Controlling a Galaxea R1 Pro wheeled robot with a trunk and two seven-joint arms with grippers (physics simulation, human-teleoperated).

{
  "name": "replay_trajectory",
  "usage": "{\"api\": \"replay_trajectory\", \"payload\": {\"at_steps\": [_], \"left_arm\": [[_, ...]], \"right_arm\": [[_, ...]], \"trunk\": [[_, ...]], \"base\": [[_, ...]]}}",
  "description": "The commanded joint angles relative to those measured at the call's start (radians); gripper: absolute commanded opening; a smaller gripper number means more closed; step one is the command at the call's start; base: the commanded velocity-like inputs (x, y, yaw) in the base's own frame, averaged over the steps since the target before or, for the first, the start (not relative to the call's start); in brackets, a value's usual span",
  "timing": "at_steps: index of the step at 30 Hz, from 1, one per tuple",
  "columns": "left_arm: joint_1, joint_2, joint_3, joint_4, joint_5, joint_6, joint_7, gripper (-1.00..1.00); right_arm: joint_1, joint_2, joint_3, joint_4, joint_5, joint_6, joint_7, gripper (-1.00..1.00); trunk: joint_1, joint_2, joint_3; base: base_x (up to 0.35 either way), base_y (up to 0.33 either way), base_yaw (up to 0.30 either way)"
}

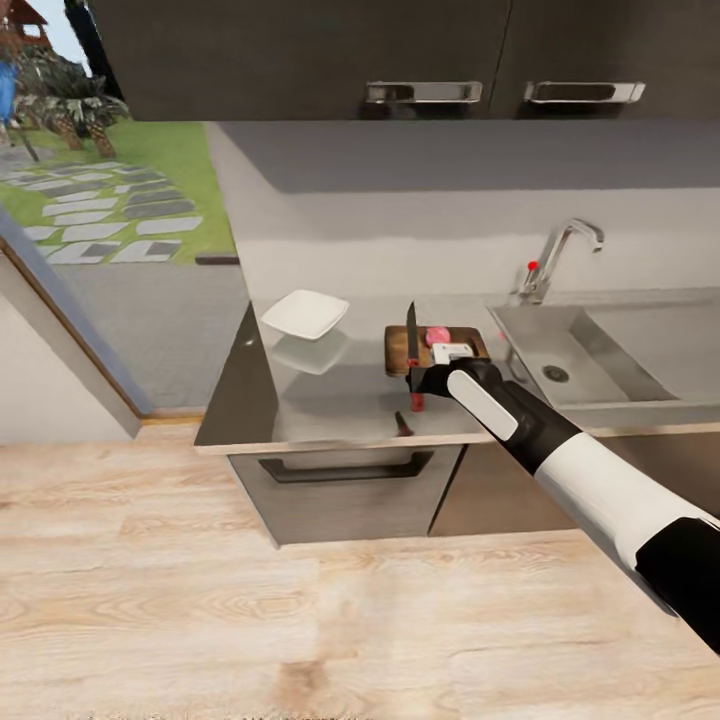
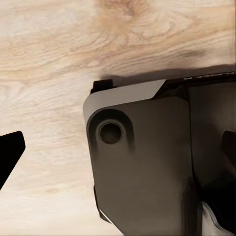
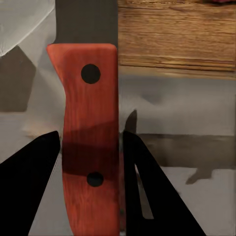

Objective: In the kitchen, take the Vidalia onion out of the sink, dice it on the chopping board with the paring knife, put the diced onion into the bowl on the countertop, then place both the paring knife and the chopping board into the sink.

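Observation:
My right gripper (image 1: 420, 383) is shut on the red handle of the paring knife (image 1: 411, 336). Its dark blade points away from me over the left end of the chopping board (image 1: 396, 352). In the right wrist view the handle (image 3: 91, 123) sits between my two black fingers (image 3: 34, 167), with the board (image 3: 177, 34) beyond it. The pinkish Vidalia onion (image 1: 437, 335) rests on the board, just right of the blade. The white bowl (image 1: 305, 313) stands on the countertop (image 1: 330, 400) left of the board. The grey sink (image 1: 600, 350) lies to the right. My left gripper (image 2: 118, 152) hangs over the floor with its fingers wide apart.
A chrome tap (image 1: 557, 255) with a red knob stands behind the sink. Black upper cabinets (image 1: 420, 60) hang over the counter, and a drawer (image 1: 345, 480) is set under it. Pale wood floor (image 1: 200, 620) lies in front. A glass opening at the left shows a garden (image 1: 100, 200).

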Motion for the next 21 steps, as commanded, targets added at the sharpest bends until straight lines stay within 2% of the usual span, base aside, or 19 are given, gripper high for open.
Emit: {"api": "replay_trajectory", "payload": {"at_steps": [1,6,16,21], "left_arm": [[-0.002,-0.001,-0.008,0.005,0.007,-0.008,0.0,1.0],[-0.002,-0.001,-0.008,0.005,0.007,-0.008,0.0,1.0],[-0.002,0.0,-0.008,0.005,0.007,-0.008,0.0,1.0],[-0.002,0.0,-0.008,0.005,0.007,-0.008,0.0,1.0]], "right_arm": [[-0.001,-0.002,0.004,-0.005,-0.01,0.0,-0.01,-1.0],[-0.001,-0.004,0.004,-0.015,-0.01,0.031,-0.01,-1.0],[-0.001,-0.01,0.001,-0.017,-0.006,0.04,-0.011,-1.0],[-0.001,-0.037,0.0,-0.017,-0.006,0.04,-0.012,-1.0]], "trunk": [[0.0,-0.002,-0.003],[0.0,-0.002,-0.009],[0.0,-0.002,-0.022],[0.0,-0.002,-0.029]], "base": [[0.0,-0.319,0.191],[0.0,-0.319,0.191],[0.0,-0.319,0.191],[0.0,-0.319,0.192]]}}
